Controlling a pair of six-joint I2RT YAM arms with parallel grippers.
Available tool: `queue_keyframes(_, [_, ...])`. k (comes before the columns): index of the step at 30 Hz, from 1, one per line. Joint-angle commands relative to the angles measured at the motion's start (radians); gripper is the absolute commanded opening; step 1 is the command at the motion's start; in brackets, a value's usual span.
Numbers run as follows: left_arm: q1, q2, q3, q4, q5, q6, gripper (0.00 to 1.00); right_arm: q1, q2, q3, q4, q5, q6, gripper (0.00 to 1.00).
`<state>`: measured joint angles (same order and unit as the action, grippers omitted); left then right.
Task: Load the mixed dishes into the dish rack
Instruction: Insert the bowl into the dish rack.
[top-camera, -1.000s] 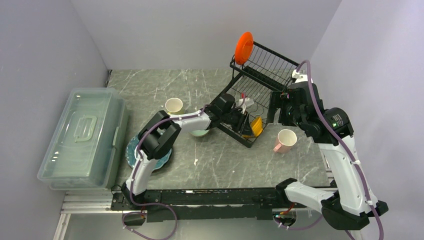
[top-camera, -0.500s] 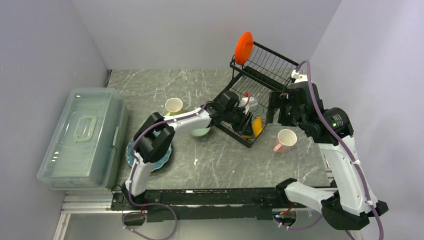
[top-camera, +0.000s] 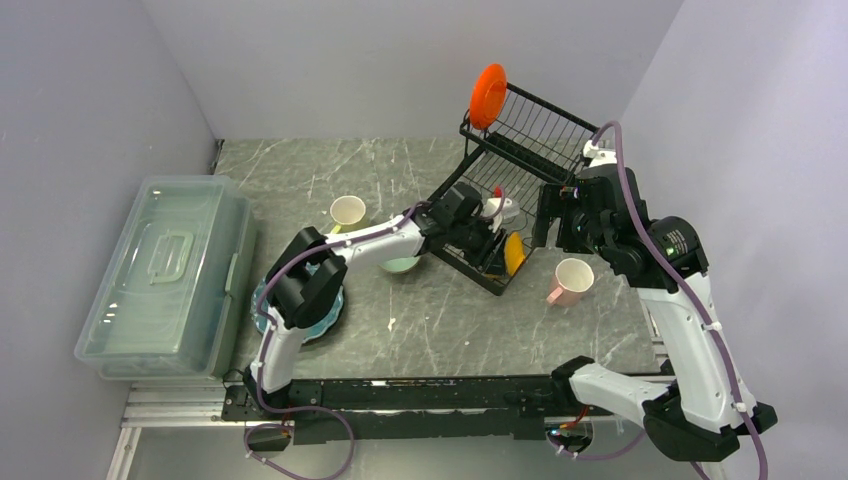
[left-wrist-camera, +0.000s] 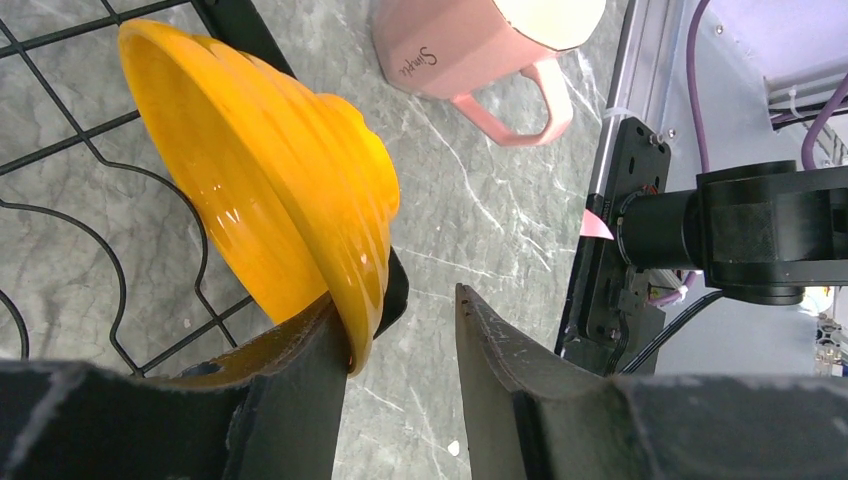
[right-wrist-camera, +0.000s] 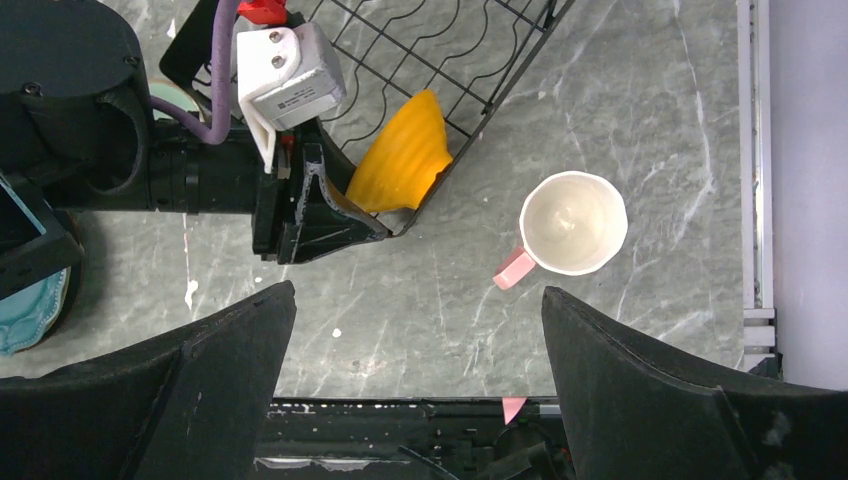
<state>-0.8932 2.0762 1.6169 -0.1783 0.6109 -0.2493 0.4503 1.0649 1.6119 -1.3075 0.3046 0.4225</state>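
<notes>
The orange-yellow bowl (top-camera: 513, 252) (left-wrist-camera: 270, 190) (right-wrist-camera: 400, 160) stands on edge in the near corner of the black wire dish rack (top-camera: 530, 125) (left-wrist-camera: 60, 170) (right-wrist-camera: 440, 50). My left gripper (top-camera: 493, 240) (left-wrist-camera: 398, 300) is open beside it; the bowl's rim rests against one finger and the other finger is clear. A small orange-red plate (top-camera: 488, 95) stands on the rack's upper tier. The pink mug (top-camera: 572, 280) (left-wrist-camera: 460, 50) (right-wrist-camera: 570, 222) sits upright on the table right of the rack. High above the table between rack and mug, my right gripper (top-camera: 560, 215) (right-wrist-camera: 416, 290) is open and empty.
A pale yellow mug (top-camera: 348, 211) and a pale green bowl (top-camera: 400, 265) sit left of the rack, the bowl partly under my left arm. Teal plates (top-camera: 258, 300) (right-wrist-camera: 25, 310) lie near the left arm's base. A clear lidded bin (top-camera: 165, 275) fills the left edge.
My left gripper's jaws have spread apart off the orange-yellow bowl, which now leans in the rack's corner. The right arm has stayed still.
</notes>
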Motion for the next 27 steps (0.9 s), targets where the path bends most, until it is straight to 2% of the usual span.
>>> queue_keyframes(1, [-0.025,-0.050,0.033,-0.024,0.005,0.033,0.46,0.002,-0.016,0.006,0.026,-0.005,-0.001,0.97])
queue_keyframes(7, [-0.047,-0.004,0.078,-0.049,-0.028,0.062,0.46,0.002,-0.024,0.002,0.023,-0.004,-0.001,0.97])
queue_keyframes(15, [-0.100,0.033,0.156,-0.172,-0.172,0.177,0.48,0.002,-0.027,-0.006,0.026,-0.005,-0.005,0.97])
queue_keyframes(19, [-0.104,0.039,0.159,-0.177,-0.207,0.193,0.49,0.002,-0.025,0.000,0.027,-0.006,-0.009,0.98])
queue_keyframes(27, [-0.105,0.064,0.177,-0.160,-0.235,0.217,0.57,0.002,-0.031,0.007,0.021,-0.008,-0.014,0.98])
